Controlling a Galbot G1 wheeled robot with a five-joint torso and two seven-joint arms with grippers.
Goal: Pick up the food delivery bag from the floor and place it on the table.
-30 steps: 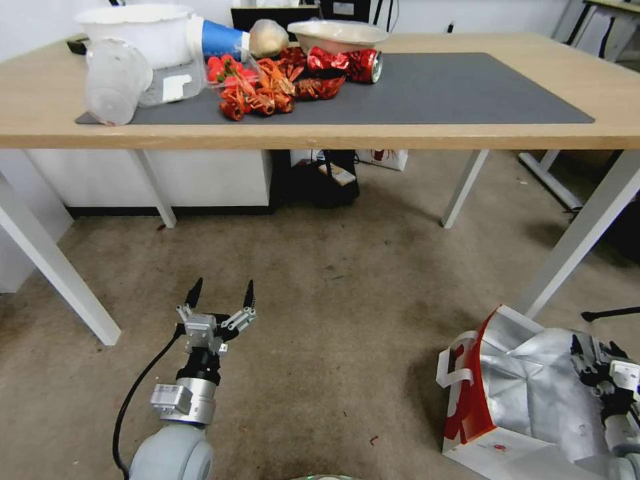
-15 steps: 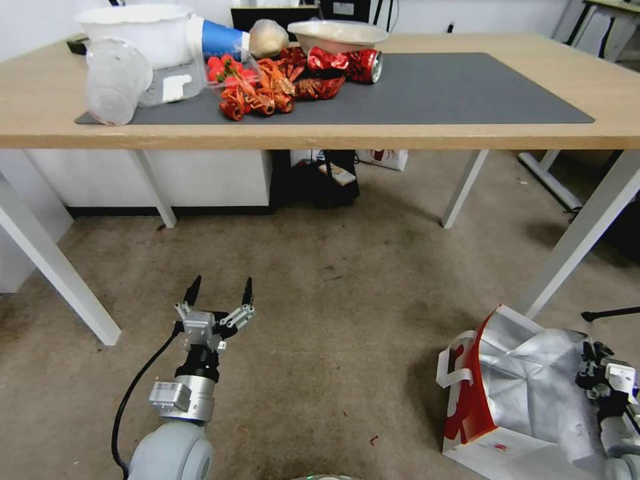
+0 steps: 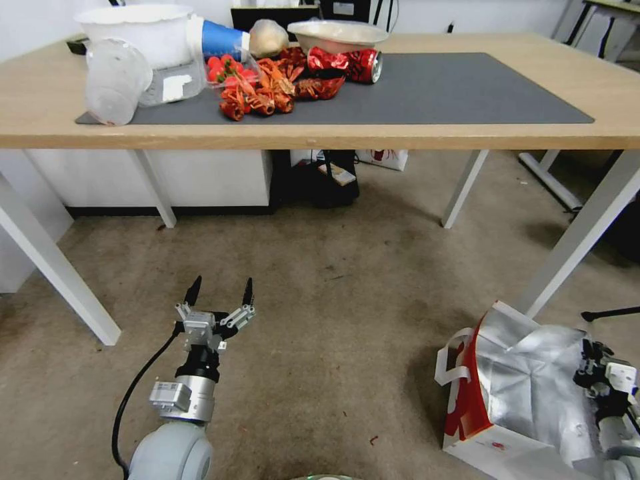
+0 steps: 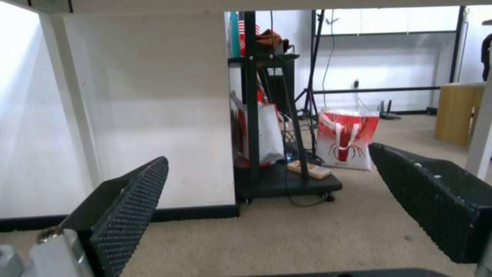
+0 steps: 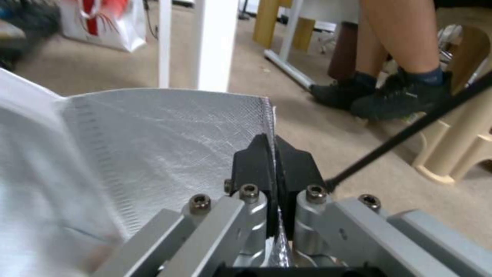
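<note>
The large white food delivery bag with red side panels and silver foil lining (image 3: 527, 393) stands on the stained beige carpet floor (image 3: 333, 320), just beside a white leg of the light-wood counter (image 3: 400, 137) with its dark grey mat (image 3: 433, 87). The right gripper (image 5: 270, 154) has its jaws pressed together on the thin upper edge of the bag's foil wall, on the side away from the white strap handles (image 3: 450, 373), which hang free.

That pinch is the weak point. By my judgement, a hold on a floppy foil edge can slide out or tear once the bag's weight comes on it, and the bag would hang lopsided and might spill whatever is inside. The nearby counter leg could snag it on the way up, and the counter's left end is crowded with white plastic tubs (image 3: 133, 33) and red crayfish.

The left gripper (image 3: 220, 293) hovers low over the carpet, well apart from the bag, jaws spread wide and empty.
</note>
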